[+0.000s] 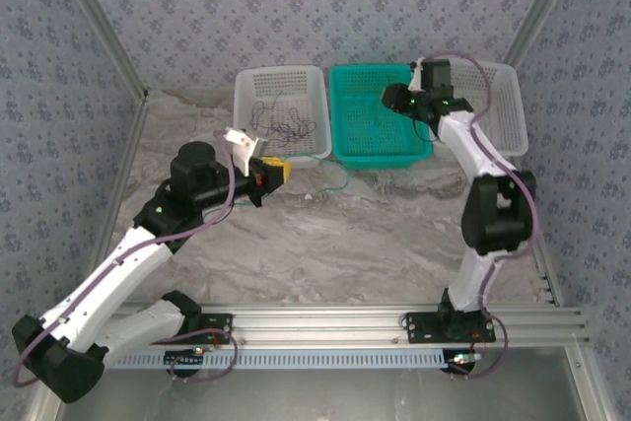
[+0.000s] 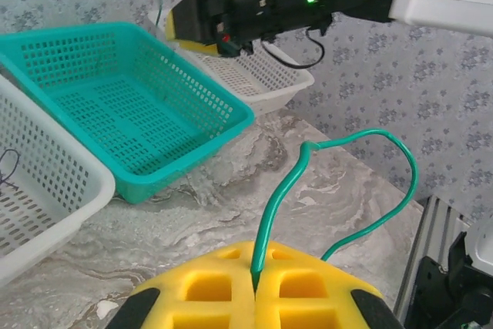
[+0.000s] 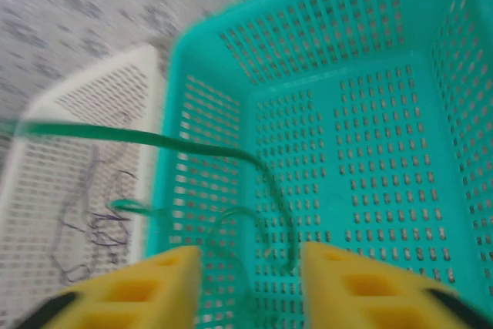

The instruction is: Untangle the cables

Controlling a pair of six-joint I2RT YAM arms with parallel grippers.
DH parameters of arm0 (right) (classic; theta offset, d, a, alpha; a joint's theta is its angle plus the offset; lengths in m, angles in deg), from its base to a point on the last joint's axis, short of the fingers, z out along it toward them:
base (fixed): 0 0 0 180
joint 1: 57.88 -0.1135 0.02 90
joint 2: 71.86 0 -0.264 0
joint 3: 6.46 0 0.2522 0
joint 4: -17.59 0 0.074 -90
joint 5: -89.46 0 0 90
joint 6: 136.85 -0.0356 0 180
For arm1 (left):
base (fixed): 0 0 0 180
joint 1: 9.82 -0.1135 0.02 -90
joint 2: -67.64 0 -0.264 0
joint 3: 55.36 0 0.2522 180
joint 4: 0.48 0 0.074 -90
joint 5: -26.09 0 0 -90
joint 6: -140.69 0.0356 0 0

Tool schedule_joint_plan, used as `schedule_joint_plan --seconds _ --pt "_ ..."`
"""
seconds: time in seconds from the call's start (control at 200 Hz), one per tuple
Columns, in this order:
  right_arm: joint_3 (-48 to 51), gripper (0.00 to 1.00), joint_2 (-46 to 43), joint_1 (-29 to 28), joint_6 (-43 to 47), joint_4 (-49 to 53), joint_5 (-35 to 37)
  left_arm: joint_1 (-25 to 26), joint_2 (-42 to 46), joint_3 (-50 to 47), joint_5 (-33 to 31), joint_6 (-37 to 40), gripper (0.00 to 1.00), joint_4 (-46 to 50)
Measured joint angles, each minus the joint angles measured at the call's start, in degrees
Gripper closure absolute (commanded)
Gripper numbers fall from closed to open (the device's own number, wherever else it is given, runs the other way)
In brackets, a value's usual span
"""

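Top view, left to right. Left claw (image 1: 272,172): yellow pads pressed together on a green cable (image 2: 276,206), which loops over the desk (image 1: 325,244) toward 3 o'clock. White basket (image 1: 296,79), at 12 o'clock from that claw, contains a dark cable tangle (image 1: 281,127). Right claw (image 3: 250,266) hangs above the teal basket (image 1: 380,157), pads parted, clamping nothing; blurred green strands (image 3: 154,140) pass below.

The right gripper (image 3: 250,271) gaped over a teal basket (image 3: 254,17); a blurred green cable (image 3: 154,139) seemingly trailed in, dark cables (image 3: 86,229) lying in the white basket (image 3: 69,105).
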Motion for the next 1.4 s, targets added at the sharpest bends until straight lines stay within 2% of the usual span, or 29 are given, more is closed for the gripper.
schedule_joint_plan --seconds 0.09,0.215,0.275,0.53,0.64,0.829,0.969,1.014,1.054,1.149,1.234,1.404 --pt "-2.6 0.27 3.7 0.0 -1.1 2.7 0.4 0.2 0.0 0.0 -1.2 0.0 1.00 0.8" --pt "-0.7 0.25 0.2 0.0 -1.7 4.3 -0.2 0.2 0.0 0.0 -2.4 0.0 1.00 1.0" --pt "3.2 0.25 -5.2 0.0 -1.5 3.1 -1.6 0.2 0.0 0.0 -2.6 0.0 1.00 0.9" --pt "25.5 0.25 -38.5 -3.2 0.7 -3.5 -11.9 0.2 -4.1 0.0 -2.2 0.0 1.00 -0.5" --pt "31.4 0.23 -46.4 -6.7 2.6 -3.8 -14.8 0.2 -7.0 0.0 -1.4 0.0 1.00 -1.3" --pt "34.5 0.24 -48.5 -16.6 7.3 -3.5 -16.7 0.6 -10.6 0.7 0.7 0.0 1.00 -2.7" --pt "34.5 0.28 -44.7 -19.3 10.7 -3.2 -18.1 2.0 -11.3 2.0 1.4 0.0 1.00 -3.8" --pt "34.5 0.30 -43.0 -19.5 11.4 -3.0 -18.8 2.4 -11.3 2.4 1.5 0.0 1.00 -4.1" --pt "34.5 0.37 -41.4 -19.7 12.0 -2.8 -19.5 2.6 -11.3 2.8 1.5 0.0 1.00 -4.4" --pt "34.5 0.74 -38.5 -20.2 12.9 -2.4 -21.0 2.9 -11.2 2.9 1.5 0.0 1.00 -4.8" --pt "34.5 1.00 -37.6 -20.5 13.3 -2.3 -22.0 2.9 -11.2 2.9 1.5 0.0 1.00 -4.8" --pt "34.6 1.00 -39.2 -20.2 12.9 -3.3 -20.7 2.9 -11.3 2.9 0.9 0.1 1.00 -4.7"
